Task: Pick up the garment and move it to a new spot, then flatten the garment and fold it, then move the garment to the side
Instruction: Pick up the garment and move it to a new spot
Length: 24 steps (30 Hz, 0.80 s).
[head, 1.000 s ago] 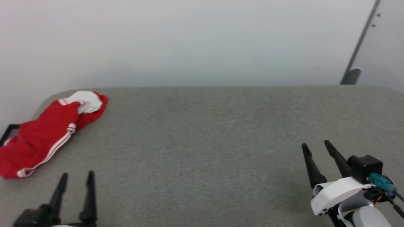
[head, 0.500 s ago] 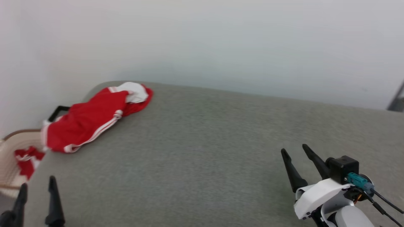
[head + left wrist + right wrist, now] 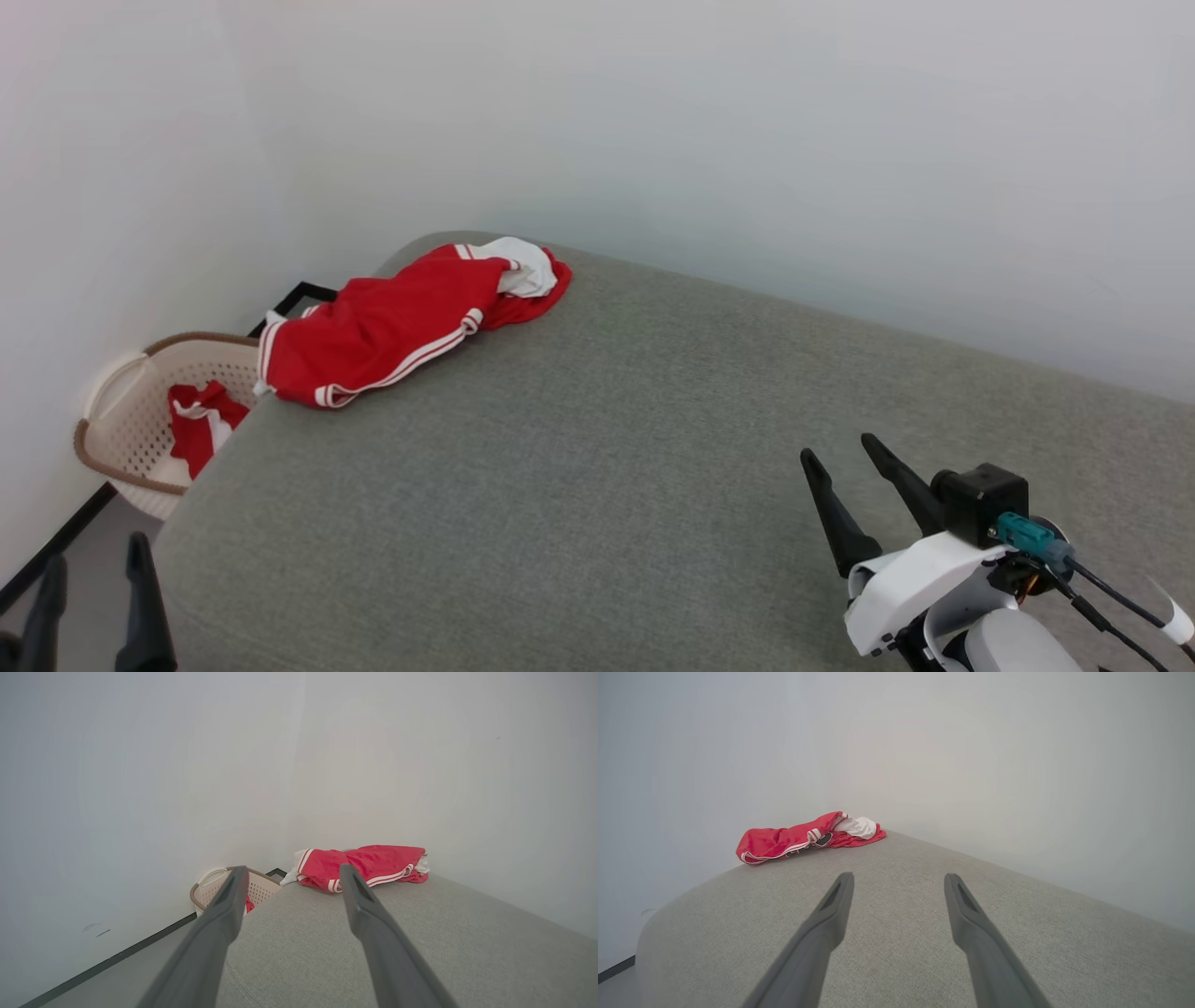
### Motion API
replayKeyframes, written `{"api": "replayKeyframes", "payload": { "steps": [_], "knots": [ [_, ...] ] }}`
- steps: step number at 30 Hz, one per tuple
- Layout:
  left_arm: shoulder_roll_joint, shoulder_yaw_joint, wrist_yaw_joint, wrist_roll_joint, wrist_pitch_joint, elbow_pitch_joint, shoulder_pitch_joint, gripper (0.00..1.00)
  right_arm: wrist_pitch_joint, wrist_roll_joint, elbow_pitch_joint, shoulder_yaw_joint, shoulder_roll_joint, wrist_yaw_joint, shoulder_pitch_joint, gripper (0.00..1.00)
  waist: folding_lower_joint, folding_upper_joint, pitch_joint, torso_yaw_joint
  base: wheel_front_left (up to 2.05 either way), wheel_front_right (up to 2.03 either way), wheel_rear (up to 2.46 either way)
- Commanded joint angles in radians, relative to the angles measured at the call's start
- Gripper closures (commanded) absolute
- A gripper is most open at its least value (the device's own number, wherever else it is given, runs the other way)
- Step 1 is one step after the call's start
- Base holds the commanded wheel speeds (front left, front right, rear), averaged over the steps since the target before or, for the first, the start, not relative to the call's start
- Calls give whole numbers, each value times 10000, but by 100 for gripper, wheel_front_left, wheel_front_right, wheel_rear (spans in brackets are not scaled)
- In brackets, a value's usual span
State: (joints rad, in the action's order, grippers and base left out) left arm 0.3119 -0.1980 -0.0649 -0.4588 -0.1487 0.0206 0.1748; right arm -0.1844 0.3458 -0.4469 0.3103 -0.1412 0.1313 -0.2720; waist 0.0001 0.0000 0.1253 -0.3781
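The garment (image 3: 392, 331) lies bunched in the far left corner of the grey surface (image 3: 597, 504), its white sleeve end toward the far edge and its striped near end right at the rounded left edge, with a bit of white cloth hanging just over it. The rest of the surface is bare from the garment to the right end effector (image 3: 838, 447), which hovers over the near right part with its fingers apart, well away from the garment. The left end effector (image 3: 97, 551), fingers also apart, sits past the near left edge, above the floor (image 3: 98, 518). A pale basket (image 3: 126, 425) holding red cloth (image 3: 198, 425) stands on the floor just beside the left edge, near the garment. A white wall (image 3: 653, 140) runs close behind the far edge.
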Motion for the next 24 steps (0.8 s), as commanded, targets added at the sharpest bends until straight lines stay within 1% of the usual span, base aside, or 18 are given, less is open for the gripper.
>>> {"api": "replayKeyframes", "payload": {
  "steps": [1,7,8,15,16,17,18,21,23,24],
  "knots": [
    [72,-28,52,-93,96,45,-50,0,-8,45,-28,67,-18,-10,-53,0,-1,0,-26,-49,0,0,0],
    [430,128,391,-454,737,105,-734,0,105,-47,49,49,-215,-12,-237,0,-1,0,-493,352,0,0,0],
    [430,128,391,-454,737,105,-734,0,105,-47,49,49,-215,-12,-237,0,-1,0,-493,352,0,0,0],
    [1118,106,780,-1108,1658,-337,-2358,0,386,-373,541,-154,-546,-12,-615,0,-1,0,-1726,1142,0,0,0],
    [1414,79,916,-1302,1940,-553,-2907,0,498,-460,765,-274,-642,-12,-771,0,-1,0,-2155,1403,0,0,0],
    [1414,79,916,-1302,1940,-553,-2907,0,498,-460,765,-274,-642,-12,-771,0,-1,0,-2155,1403,0,0,0],
    [1639,139,1083,-1449,2215,-849,-3514,0,572,-577,990,-439,-735,-12,-843,0,-1,0,-2558,1624,0,0,0],
    [1986,151,1259,-1777,2641,-1432,-4426,0,733,-731,1416,-684,-856,-12,-964,0,-1,0,-3245,1944,0,0,0],
    [2161,260,1378,-1961,2899,-1922,-5101,0,858,-860,1713,-884,-950,-12,-1004,0,-1,0,-3658,2077,0,0,0],
    [2161,260,1378,-1961,2899,-1922,-5101,0,858,-860,1713,-884,-950,-12,-1004,0,-1,0,-3658,2077,0,0,0]
  ]
}}
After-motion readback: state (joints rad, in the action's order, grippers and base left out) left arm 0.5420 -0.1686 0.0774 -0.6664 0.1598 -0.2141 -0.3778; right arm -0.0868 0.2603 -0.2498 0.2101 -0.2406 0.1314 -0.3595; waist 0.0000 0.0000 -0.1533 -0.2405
